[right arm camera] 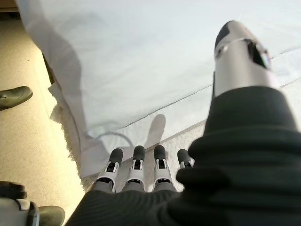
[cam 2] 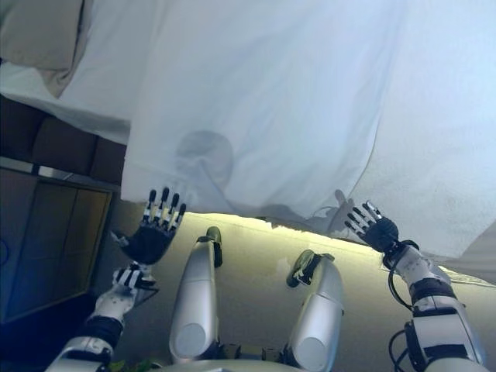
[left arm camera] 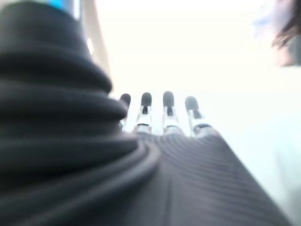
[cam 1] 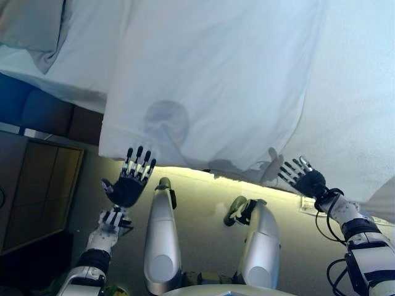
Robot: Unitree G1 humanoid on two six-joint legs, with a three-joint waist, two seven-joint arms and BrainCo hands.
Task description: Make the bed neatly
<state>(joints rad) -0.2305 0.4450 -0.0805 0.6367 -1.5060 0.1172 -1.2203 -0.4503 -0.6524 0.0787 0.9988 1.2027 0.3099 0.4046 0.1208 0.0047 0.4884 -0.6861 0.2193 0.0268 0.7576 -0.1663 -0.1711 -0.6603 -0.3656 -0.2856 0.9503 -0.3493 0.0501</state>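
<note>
A white duvet (cam 1: 210, 80) lies spread over the bed and hangs over its near side. A pillow (cam 1: 28, 24) sits at the far left on the white sheet (cam 1: 68, 74). My left hand (cam 1: 131, 179) is open, fingers straight, just below the duvet's lower left corner (cam 1: 114, 151), apart from it. My right hand (cam 1: 302, 179) is open at the duvet's lower edge on the right, by the hanging cloth; in the right wrist view its fingers (right arm camera: 136, 165) reach the white cloth (right arm camera: 141, 70). Neither hand holds anything.
A dark padded bed base (cam 1: 43, 114) and a wooden panel (cam 1: 37, 185) stand at the left. Beige carpet (cam 1: 203, 203) runs along the bed's near side. A fringed white cloth edge (right arm camera: 66, 136) hangs from the bed's side under the duvet.
</note>
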